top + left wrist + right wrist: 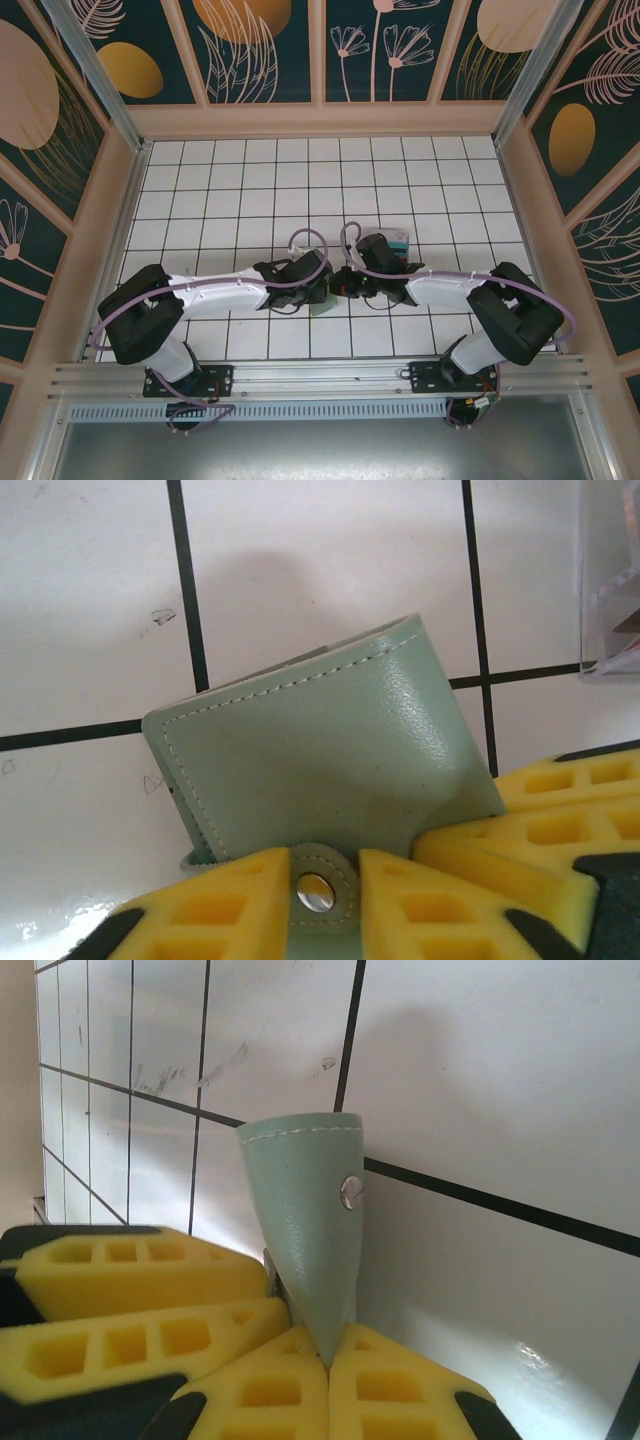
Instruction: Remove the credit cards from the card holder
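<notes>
**Item 1, left gripper** (323,872): 2 yellow fingers (225,905) with square cut-outs are closing in on either side of the snap tab (322,890). Both inner edges are close to the tab, but the gripper is not yet pinching the card holder (320,740) by it.

**Item 2, right gripper** (328,1358): its 2 yellow fingers are pressing together with no gap. They are clamping the lower point of 1 holder flap between them. In the left wrist view its fingers are sitting just beside the left gripper's, against the holder's right corner.

**Item 3, card holder:** sage green with pale stitching along the edges. It is being held by the right gripper near the middle of the table (220,190), toward the near edge. In the left wrist view it is tilting, right side higher, and casting a shadow on the tiles behind. In the right wrist view the flap is rising from the fingers as a tapering wedge, stitched edge uppermost, with a metal stud (350,1192) on its right side. Whether any part is touching the table cannot be told.

**Item 4, credit cards** (397,238): teal with a red patch. They are lying in a clear plastic box on the tiles just beyond the right gripper, apart from the holder.

**Item 5, table:** white tiles with dark grout lines. Walls (260,50) of dark green panels with plant motifs are enclosing it.
</notes>
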`<state>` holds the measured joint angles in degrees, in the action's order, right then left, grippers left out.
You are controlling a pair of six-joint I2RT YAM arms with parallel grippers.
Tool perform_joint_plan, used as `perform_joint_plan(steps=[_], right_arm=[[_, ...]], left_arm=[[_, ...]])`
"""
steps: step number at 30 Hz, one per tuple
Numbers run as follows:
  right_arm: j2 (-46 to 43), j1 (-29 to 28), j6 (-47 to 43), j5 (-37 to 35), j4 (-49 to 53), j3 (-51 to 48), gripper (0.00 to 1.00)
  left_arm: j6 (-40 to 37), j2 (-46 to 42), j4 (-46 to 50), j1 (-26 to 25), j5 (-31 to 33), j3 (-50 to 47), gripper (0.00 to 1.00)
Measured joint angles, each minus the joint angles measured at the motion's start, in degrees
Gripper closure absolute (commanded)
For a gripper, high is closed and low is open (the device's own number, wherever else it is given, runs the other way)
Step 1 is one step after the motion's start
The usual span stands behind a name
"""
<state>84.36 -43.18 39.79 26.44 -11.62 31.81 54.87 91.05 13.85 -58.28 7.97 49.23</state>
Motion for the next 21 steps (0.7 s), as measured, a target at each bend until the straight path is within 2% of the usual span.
perform_joint_plan(steps=[2, 11, 21], right_arm=[[0.0, 0.0, 0.0, 0.0, 0.0, 0.0, 1.0], [0.0, -0.1, 0.0, 0.2, -1.0, 0.1, 1.0], [-0.5, -1.0, 0.2, 1.6, -4.5, 0.4, 1.0]], left_arm=[[0.2, 0.0, 0.5, 0.0, 0.4, 0.3, 1.0], [0.9, -1.2, 3.0, -0.7, 3.4, 0.6, 1.0], [4.8, -8.5, 4.1, -0.6, 6.1, -3.2, 1.0]])
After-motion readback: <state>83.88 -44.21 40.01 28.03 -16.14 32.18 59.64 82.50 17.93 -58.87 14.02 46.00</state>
